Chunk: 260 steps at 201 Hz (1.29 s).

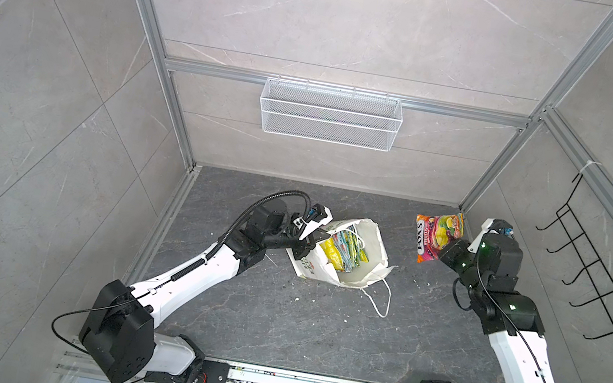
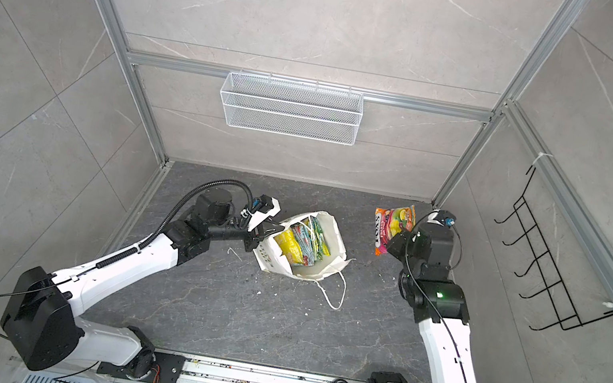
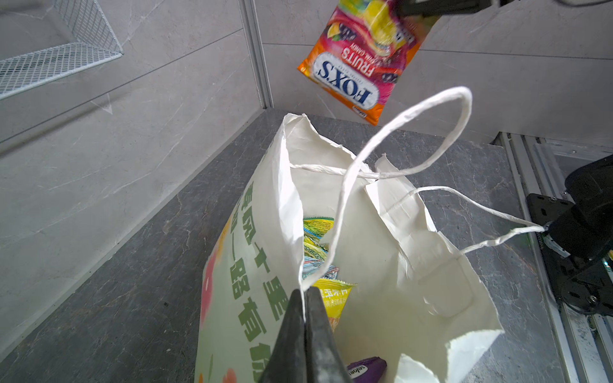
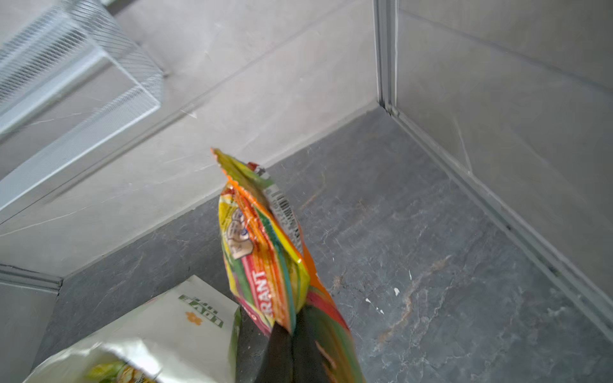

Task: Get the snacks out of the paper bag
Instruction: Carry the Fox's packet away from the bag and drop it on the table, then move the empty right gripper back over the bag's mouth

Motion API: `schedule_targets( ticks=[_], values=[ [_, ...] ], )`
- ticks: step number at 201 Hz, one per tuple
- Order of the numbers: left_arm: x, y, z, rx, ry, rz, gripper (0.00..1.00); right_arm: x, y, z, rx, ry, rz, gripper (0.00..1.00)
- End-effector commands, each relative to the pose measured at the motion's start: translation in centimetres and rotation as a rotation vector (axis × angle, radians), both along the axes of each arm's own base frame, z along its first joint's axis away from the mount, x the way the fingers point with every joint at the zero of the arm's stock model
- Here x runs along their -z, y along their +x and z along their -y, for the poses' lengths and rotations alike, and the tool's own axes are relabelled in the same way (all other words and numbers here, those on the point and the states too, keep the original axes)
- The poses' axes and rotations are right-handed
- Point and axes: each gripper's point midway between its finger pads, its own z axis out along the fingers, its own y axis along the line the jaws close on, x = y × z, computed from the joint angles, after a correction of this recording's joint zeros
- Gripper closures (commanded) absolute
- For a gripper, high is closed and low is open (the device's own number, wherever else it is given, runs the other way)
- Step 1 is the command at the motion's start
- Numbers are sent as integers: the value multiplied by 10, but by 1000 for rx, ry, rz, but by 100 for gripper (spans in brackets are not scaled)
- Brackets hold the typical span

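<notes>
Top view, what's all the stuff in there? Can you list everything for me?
bag: one, white with green print, open, mid-floor.
packets: several, yellow, green, teal, purple, inside the bag.
red-pink packet: one, in the air right of the bag.
basket: one, white mesh, on the back wall.
rack: one, black wire hooks, on the right wall.
floor: one, dark grey stone, under everything.
left gripper: one, black, shut on the bag's rim.
right gripper: one, black, shut on the red-pink packet.
</notes>
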Motion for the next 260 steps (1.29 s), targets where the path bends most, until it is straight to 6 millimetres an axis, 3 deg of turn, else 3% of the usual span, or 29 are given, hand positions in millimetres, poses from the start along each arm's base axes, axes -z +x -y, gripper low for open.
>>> schedule_targets(
  ticks=[1,29,59,100,135,160,260],
  values=[
    [-32,-15,2,64,-70,96,100,34,18,13,40,305,34,100],
    [-32,-19,2,73,-88,95,100,85,30,54,242,494,80,100],
    [-37,-19,3,76,-105,91,100,133,37,85,447,675,164,100],
    [-38,-20,4,80,-116,80,100,155,47,116,624,741,291,100],
    [-35,-19,4,78,-111,79,100,157,85,107,505,735,208,98],
    [-32,-18,3,70,-113,76,100,174,82,114,565,733,204,99],
    [-35,-19,4,76,-111,74,100,215,114,108,487,656,66,89]
  ],
)
